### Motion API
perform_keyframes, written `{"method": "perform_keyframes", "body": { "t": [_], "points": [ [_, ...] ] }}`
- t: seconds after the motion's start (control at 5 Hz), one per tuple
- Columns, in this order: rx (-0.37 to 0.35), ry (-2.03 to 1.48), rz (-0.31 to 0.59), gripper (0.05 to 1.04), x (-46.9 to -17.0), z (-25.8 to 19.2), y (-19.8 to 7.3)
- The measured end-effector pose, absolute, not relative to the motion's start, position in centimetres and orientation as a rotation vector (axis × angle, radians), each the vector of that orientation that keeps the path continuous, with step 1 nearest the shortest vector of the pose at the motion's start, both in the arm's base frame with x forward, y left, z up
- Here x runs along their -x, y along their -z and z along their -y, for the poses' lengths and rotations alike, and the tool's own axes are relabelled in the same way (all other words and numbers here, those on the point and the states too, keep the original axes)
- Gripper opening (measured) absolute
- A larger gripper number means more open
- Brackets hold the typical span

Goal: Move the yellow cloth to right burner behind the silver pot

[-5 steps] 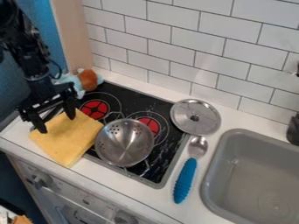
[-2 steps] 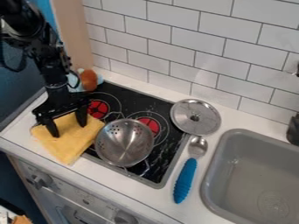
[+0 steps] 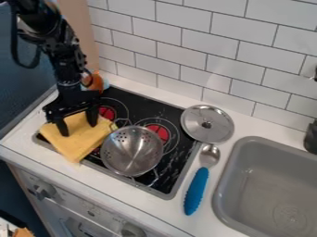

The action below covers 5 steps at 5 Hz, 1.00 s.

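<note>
- Camera view: the yellow cloth (image 3: 93, 140) lies spread over the left end of the black cooktop (image 3: 179, 159), its front corner out on the white bench (image 3: 18, 141), its right side close beside the perforated silver pot (image 3: 132, 152)
- The gripper (image 3: 79, 129) is over the cloth's rear part, its fingers (image 3: 64, 128) set wide apart with the tips down on the fabric; no fold shows pinched between them
- Judging by its look, the cloth is light, soft and limp, with no risk of breaking; it should bunch when squeezed and slide when pressed and dragged
- A good grip would be the raised fabric between the fingers, closing low to gather a thick fold, as a thin pinch could slip
- Lifted there, the front corner would probably hang and trail, so it wants raising well above the pot's rim and handle (image 3: 122, 121) before going to the right burner (image 3: 160, 132)
</note>
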State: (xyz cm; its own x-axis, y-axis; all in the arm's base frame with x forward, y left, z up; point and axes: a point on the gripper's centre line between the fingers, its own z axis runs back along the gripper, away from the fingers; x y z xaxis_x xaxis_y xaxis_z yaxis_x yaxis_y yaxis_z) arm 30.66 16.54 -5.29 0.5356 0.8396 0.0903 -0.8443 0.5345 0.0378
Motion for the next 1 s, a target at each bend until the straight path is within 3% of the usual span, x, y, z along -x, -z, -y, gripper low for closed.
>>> {"method": "perform_keyframes", "body": {
  "t": [0.2,0.4,1.0],
  "points": [
    [-0.049,-1.027,0.059,0.995,-32.3,-15.9,5.3],
    [-0.064,-1.036,0.055,0.996,-34.5,-14.3,5.0],
    [0.056,-0.933,0.026,0.996,-38.1,-7.7,5.3]
  ]
}}
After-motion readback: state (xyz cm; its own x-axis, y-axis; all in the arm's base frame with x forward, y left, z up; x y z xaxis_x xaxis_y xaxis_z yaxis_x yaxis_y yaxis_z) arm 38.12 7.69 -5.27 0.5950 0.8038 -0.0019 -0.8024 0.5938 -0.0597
